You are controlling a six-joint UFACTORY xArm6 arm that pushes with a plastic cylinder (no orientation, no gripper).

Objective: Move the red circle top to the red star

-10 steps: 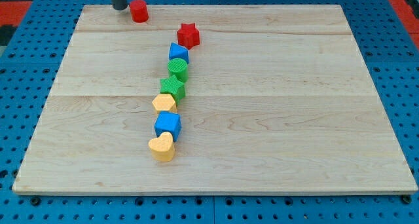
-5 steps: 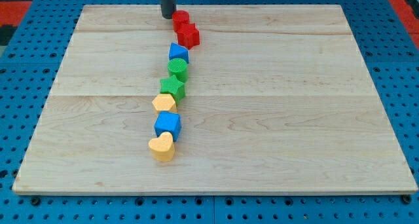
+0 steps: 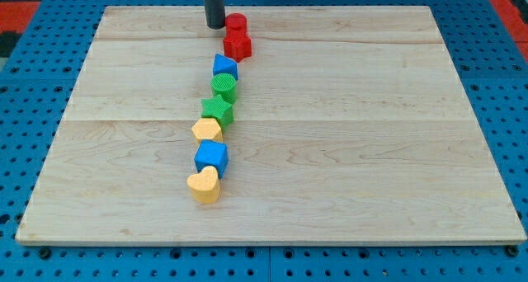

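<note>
The red circle point(image 3: 237, 22) stands near the view's top edge of the wooden board point(image 3: 371, 133), touching the top side of the red star point(image 3: 238, 44). My tip point(image 3: 216, 25) is just left of the red circle, at or very near its side. The dark rod rises out of the view's top.
Below the red star a curved line of blocks runs down the board: a blue block point(image 3: 224, 67), a green circle point(image 3: 223, 87), a green star point(image 3: 219, 110), a yellow block point(image 3: 207, 131), a blue cube point(image 3: 211, 157) and a yellow heart point(image 3: 204, 185).
My tip has swept right along the board's top, pushing the red circle from the upper left until it rests against the top of the red star. The other blocks have not moved.
</note>
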